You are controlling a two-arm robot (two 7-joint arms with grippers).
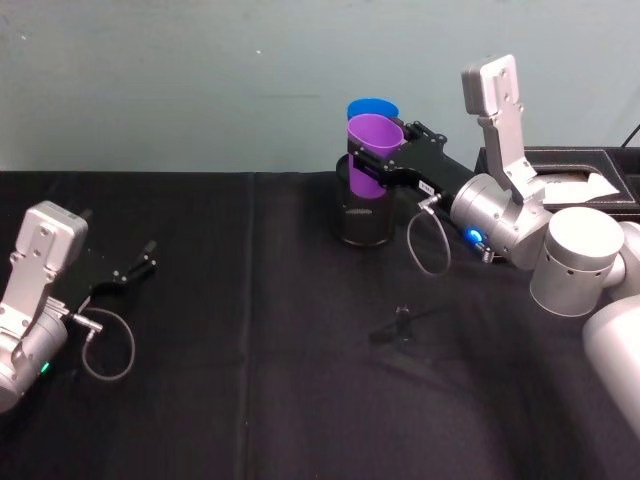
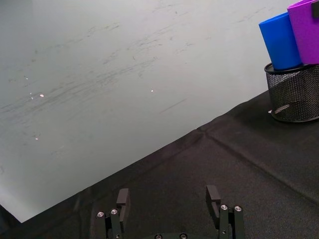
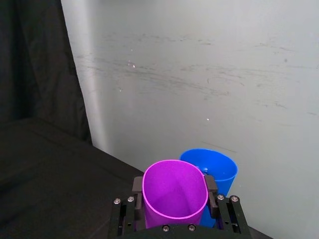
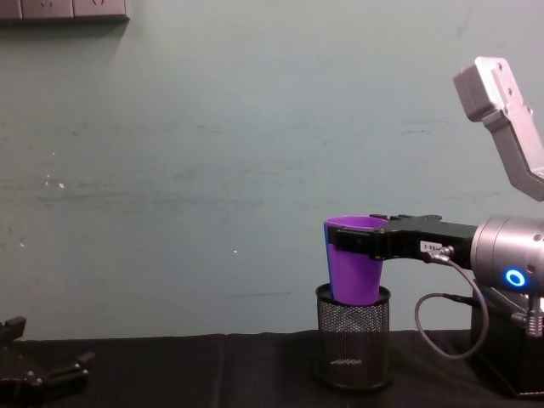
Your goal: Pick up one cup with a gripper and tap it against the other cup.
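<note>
Clamping the smooth, tapered purple plastic tumbler (image 1: 372, 140) just under its rim, the right gripper (image 1: 385, 158), black, flat-fingered and carrying a small white label, has a finger (image 3: 137, 185) on each side of the cup's wall and holds it above the table. The smooth bright blue plastic tumbler (image 1: 372, 107) is just beyond the claw's fingertips, on the wall side, pressed close against the purple one; in the right wrist view their rims overlap, and I cannot tell whether the walls actually meet. Directly below the claw stands the black wire-mesh pen holder (image 4: 353, 336); the blue cup stands on top of it, and the purple cup's foot hangs in front of its top edge in the chest view. Beyond the blue cup, the pale green wall (image 1: 200, 80) closes that side off. A grey cable loop (image 1: 430, 245) hangs from the claw's wrist, and behind the wrist, toward the table's right end, lies a black open box (image 1: 570, 165) with white paper in it. On the black tablecloth (image 1: 300, 400), nearer the robot than the claw, lies a small dark object (image 1: 402, 322) too small to make out. Left of the claw the cloth runs flat as far as the left gripper (image 1: 138, 262), well apart, held low above the table with its fingers spread wide around nothing
</note>
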